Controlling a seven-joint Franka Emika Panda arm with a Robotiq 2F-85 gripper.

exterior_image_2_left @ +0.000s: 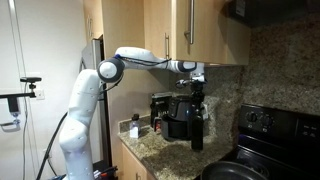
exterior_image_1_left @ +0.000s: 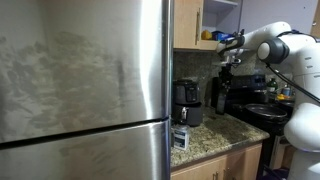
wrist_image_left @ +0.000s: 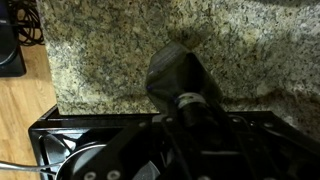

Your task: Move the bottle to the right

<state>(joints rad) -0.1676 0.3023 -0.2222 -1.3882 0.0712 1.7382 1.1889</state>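
Though dim, bottle (exterior_image_2_left: 197,125) apparently beside stove (exterior_image_2_left: 275,122)

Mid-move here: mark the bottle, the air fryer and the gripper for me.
bottle (exterior_image_2_left: 197,128): in an exterior view, middle of its dark body.
air fryer (exterior_image_2_left: 172,113): in an exterior view, its front.
gripper (exterior_image_2_left: 197,90): in an exterior view, between the fingertips at the bottle's top.

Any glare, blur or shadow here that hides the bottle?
In an exterior view the fridge shows smeary sheen; in an exterior view the bottle blends into the dark air fryer; in the wrist view it looks soft.
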